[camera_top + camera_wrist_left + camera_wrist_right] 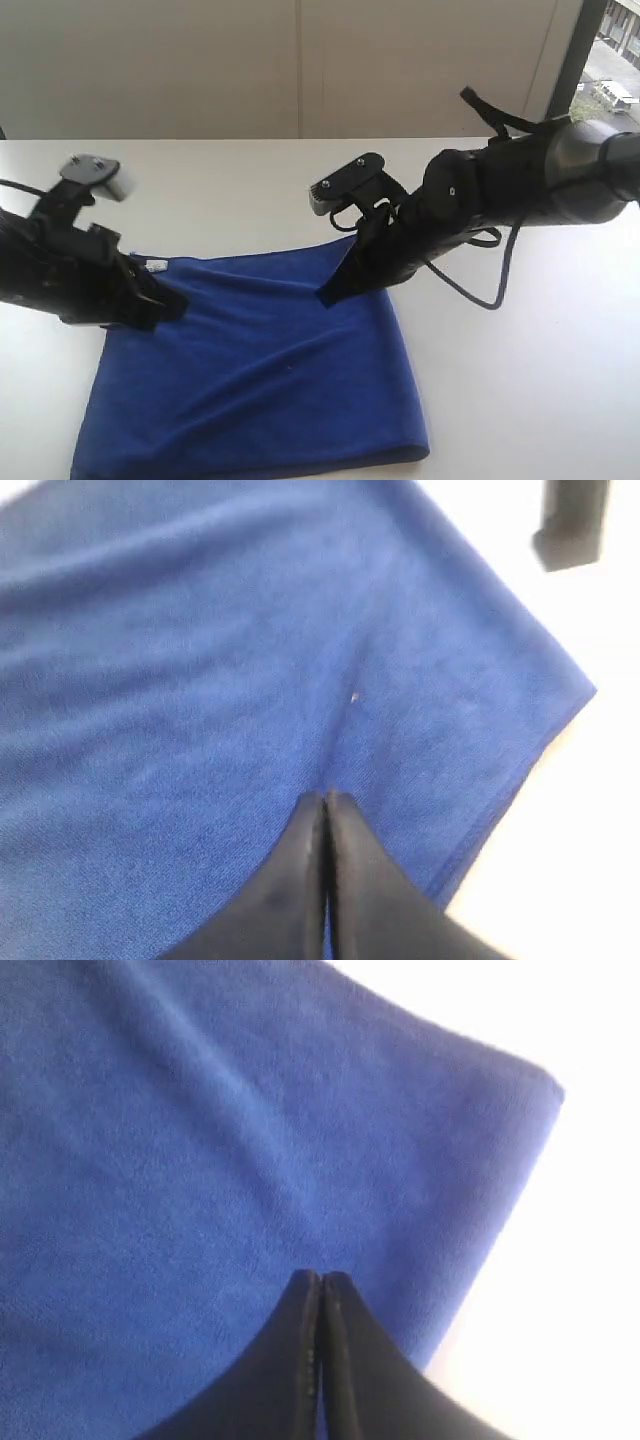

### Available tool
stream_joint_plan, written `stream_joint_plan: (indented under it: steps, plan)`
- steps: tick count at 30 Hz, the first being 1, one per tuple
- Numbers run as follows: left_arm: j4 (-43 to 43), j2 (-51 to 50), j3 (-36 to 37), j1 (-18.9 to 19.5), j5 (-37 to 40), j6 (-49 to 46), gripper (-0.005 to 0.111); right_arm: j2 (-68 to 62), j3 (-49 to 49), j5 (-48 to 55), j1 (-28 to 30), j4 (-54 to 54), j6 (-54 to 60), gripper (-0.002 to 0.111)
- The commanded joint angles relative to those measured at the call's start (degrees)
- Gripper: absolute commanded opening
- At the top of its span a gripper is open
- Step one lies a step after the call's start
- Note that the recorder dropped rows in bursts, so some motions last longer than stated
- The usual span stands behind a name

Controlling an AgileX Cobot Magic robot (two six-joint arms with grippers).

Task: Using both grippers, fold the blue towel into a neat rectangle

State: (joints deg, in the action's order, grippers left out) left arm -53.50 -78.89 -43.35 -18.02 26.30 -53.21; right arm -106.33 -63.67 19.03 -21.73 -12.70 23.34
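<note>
White table (520, 380) wide open right of the blue towel (260, 370) and behind it, left gripper (172, 305) and right gripper (329, 294) blocking its far corners

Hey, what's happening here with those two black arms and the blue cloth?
Two robot arms are working on a blue towel lying on a white table. The left gripper and right gripper are both shut, tips raised above the towel. The towel lies fairly flat; whether either pinches cloth is unclear.
</note>
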Motion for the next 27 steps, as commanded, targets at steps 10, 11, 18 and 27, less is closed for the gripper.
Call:
stream_joint_plan:
  steps: [10, 11, 18, 27]
  plan:
    - [46.6, 48.43, 6.35, -0.14, 9.96, 45.4, 0.0, -15.67, -22.16, 22.82, -4.54, -29.61, 33.08, 0.0]
    - [48.94, 51.29, 6.87, -0.14, 11.65, 47.1, 0.0, -16.46, -23.16, 22.57, -5.2, -30.16, 33.29, 0.0]
    - [56.15, 66.48, 14.52, -0.14, 14.84, 48.63, 0.0, -24.98, -32.46, 16.22, -8.48, -23.93, 25.79, 0.0]
    - [56.75, 70.2, 16.71, -0.14, 12.11, 49.37, 0.0, -28.89, -35.08, 14.11, -7.39, 11.51, -6.27, 0.0]
